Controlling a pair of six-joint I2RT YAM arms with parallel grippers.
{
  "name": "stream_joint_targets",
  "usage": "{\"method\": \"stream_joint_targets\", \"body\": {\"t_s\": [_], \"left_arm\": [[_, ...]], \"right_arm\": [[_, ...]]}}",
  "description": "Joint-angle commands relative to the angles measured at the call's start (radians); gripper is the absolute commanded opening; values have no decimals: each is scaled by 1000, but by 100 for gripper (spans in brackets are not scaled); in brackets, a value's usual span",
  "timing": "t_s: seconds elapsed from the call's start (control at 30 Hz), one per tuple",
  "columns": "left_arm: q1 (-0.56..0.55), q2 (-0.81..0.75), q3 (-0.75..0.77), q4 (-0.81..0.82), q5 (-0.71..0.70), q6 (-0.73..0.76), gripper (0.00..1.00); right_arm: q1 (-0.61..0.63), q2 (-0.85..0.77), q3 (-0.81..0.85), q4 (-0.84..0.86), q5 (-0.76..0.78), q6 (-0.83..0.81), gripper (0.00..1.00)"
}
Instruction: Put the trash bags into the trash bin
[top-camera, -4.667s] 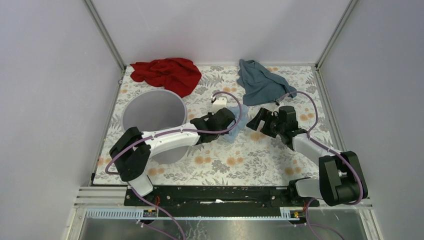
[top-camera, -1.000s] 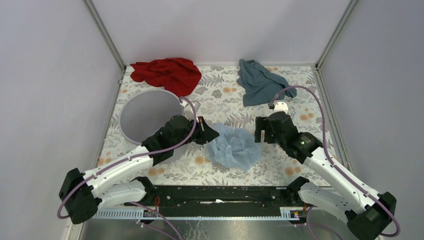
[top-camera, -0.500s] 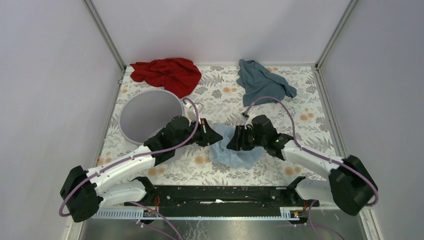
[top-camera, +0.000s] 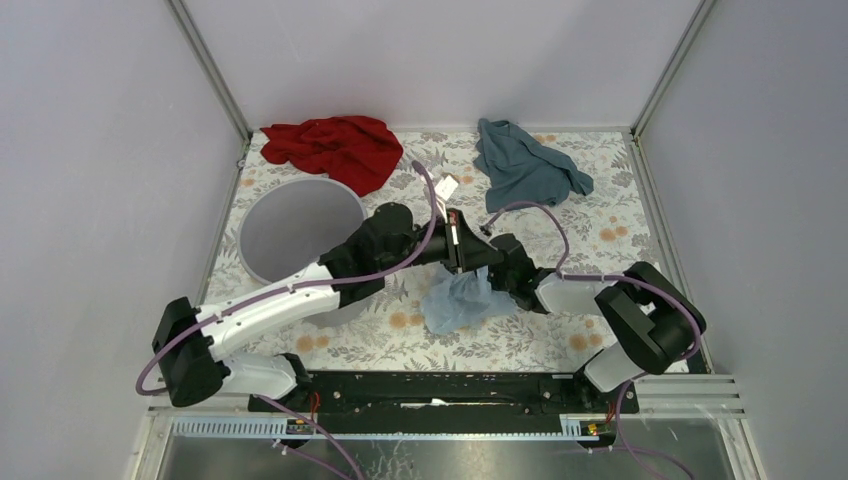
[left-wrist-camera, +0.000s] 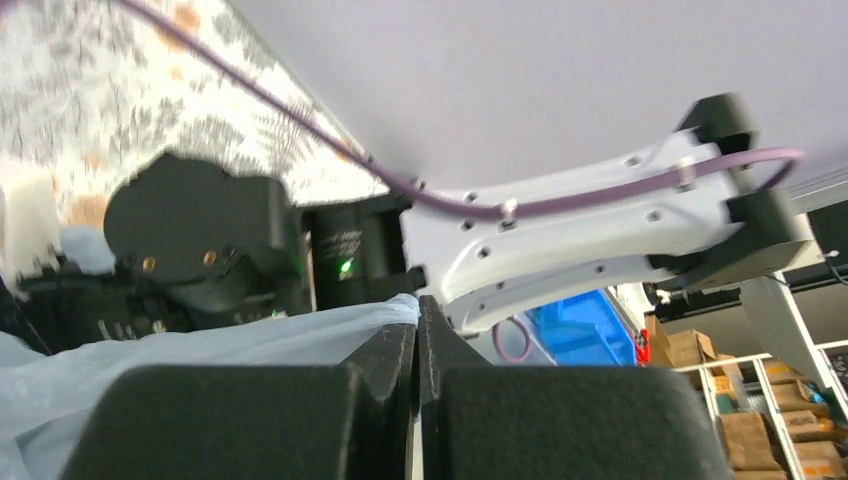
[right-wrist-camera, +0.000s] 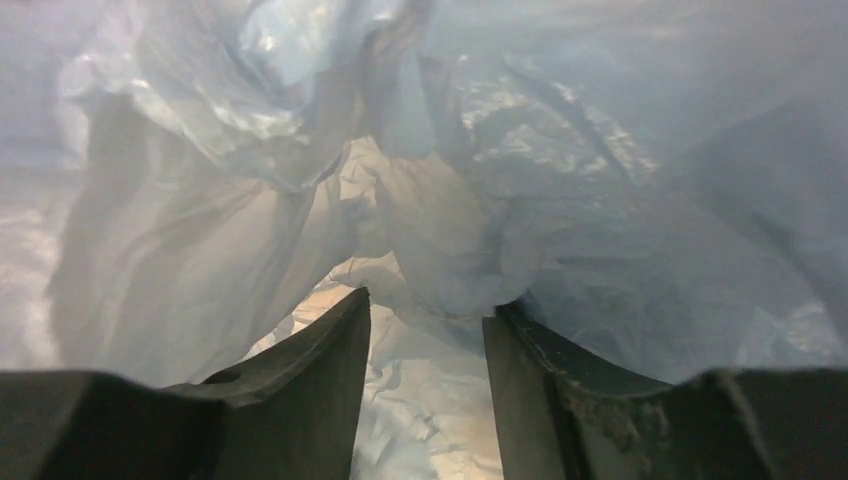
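Okay, starting closest: got the trash bag (top-camera: 455, 303) bunched up on the floral table (top-camera: 520, 340), front-middle, off to the right of the trash bin (top-camera: 300, 225) and not inside it. Just behind that, seeing both grippers meet at the bag's upper edge. Left gripper (left-wrist-camera: 417, 305) clamped tight on a thin fold of the film, fingers pressed flat together. Right gripper (right-wrist-camera: 428, 305) shoved into the wrinkly plastic, fingers apart with film bulging into the gap, so not pinching it from what shows. Further back on the left, bin standing upright, mouth up. Way at the back edge: red cloth (top-camera: 335, 148) heaped just behind the bin, teal cloth (top-camera: 520, 165) heaped to the right, well apart from the bag.
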Motion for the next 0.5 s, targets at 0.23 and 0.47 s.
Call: {"method": "stream_joint_targets", "body": {"t_s": [0.23,0.47], "left_arm": [[26,-227,47,-240,-291,127,0],[71,-323,-12,-305,-358,115,0]], "right_arm": [[1,-373,100,-502,322,-233,80],[-27,-611,218,-803,458,-381,100]]}}
